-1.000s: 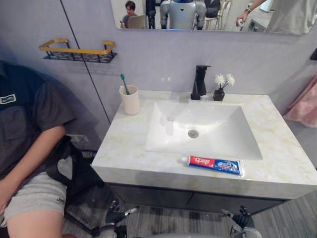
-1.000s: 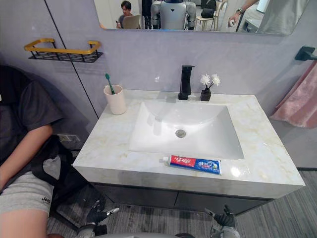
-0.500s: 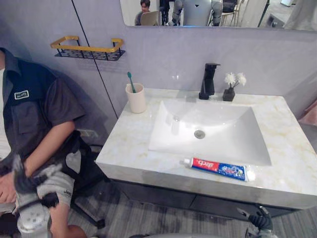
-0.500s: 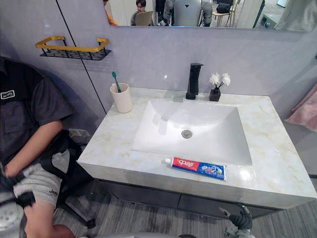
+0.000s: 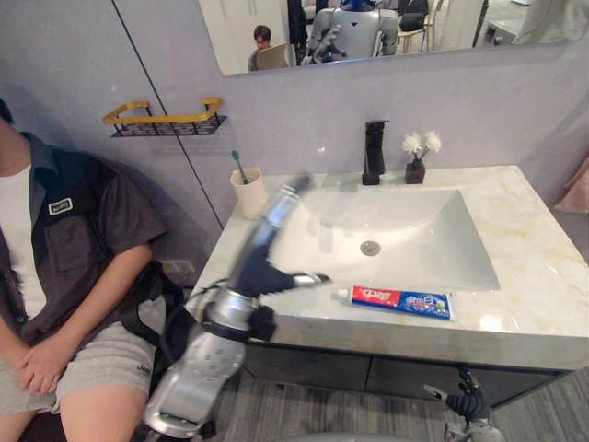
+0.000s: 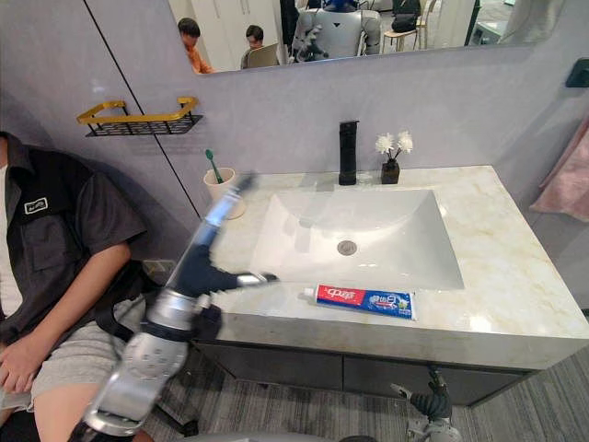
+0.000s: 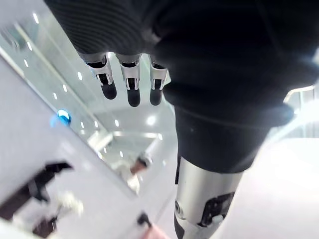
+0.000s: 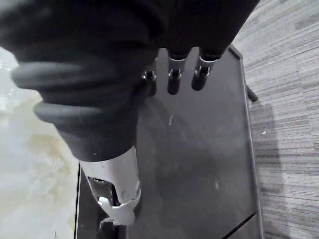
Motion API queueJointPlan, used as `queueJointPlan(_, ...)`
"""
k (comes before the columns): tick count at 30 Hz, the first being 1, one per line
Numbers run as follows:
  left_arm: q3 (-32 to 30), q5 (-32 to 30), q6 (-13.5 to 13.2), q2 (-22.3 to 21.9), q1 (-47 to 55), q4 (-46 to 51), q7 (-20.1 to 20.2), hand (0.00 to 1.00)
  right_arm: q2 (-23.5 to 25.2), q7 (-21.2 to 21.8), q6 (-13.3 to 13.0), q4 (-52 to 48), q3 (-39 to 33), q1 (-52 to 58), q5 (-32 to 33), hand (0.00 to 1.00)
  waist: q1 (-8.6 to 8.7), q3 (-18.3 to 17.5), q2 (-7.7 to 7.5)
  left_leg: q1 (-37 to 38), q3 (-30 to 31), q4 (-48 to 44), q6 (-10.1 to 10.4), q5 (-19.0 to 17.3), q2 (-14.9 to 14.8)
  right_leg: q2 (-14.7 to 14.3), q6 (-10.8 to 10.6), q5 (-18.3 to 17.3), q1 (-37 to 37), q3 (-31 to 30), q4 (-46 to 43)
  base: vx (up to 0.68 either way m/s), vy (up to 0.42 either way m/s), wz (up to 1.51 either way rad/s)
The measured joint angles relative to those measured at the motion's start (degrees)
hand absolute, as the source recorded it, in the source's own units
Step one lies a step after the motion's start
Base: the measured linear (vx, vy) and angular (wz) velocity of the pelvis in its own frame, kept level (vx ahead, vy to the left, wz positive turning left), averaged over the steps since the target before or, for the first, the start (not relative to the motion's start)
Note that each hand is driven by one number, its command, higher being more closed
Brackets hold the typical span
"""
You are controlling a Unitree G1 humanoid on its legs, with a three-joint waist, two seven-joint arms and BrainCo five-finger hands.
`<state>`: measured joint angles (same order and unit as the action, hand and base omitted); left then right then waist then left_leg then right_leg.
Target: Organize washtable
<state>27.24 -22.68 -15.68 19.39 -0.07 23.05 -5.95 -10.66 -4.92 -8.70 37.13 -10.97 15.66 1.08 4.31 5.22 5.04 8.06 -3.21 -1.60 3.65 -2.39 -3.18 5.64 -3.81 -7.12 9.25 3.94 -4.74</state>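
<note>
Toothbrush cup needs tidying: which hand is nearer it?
Left. The left hand hovers high over the counter; the right hand hangs low before the cabinet.

The left robot hand point(image 5: 255, 265) has blurred fingertips point(image 5: 295, 185) that partly hide the cup point(image 6: 215, 188) in the right eye view.

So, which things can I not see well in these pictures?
- Left hand: blurred in both eye views, but its fingers are clear of the cup.
- Cup: its lower part is behind those fingers in the right eye view.
- Right hand: small, partly cut off by the bottom edge of the eye views.
- Toothpaste: cap too small to tell if closed.
</note>
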Motion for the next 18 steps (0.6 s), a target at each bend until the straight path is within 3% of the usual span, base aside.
queueJointPlan(4, 6.84, -4.14, 0.39, -2.06, -4.14, -10.6, 3.29, 0.0, -0.02, 0.26, 0.42, 2.72, 2.07, -1.16, -0.19, 0.0, 0.32, 0.05, -0.1, -0.27, 0.0, 1.45, 0.93, 0.68, -0.31, -0.57, -0.23, 0.45, -1.59, -1.13, 0.06, -0.02, -0.013, -0.17)
queueJointPlan(7, 7.94, -7.39, 1.85, -4.52, -5.34, -18.33, 3.62, 0.0, 0.6, 1.25, 0.53, 4.69, 3.05, -1.62, -0.19, 0.0, 1.31, 0.05, -0.11, -0.26, -0.09, 1.64, 0.6, 0.9, -0.61, -1.09, 0.38, 0.93, -1.47, -1.3, 0.88, 0.05, -0.026, -0.05)
queueJointPlan(18, 8.17, -14.63, 5.58, -6.33, -11.92, -29.93, 3.09, 0.0, 0.77, 1.35, 0.53, 5.52, 2.74, -2.9, 0.12, 0.0, 1.51, 0.98, -1.46, -0.24, -0.25, 2.46, 0.61, 0.88, -0.77, -1.84, 0.65, 1.26, -1.37, -2.01, 2.54, 0.04, -0.016, -0.05)
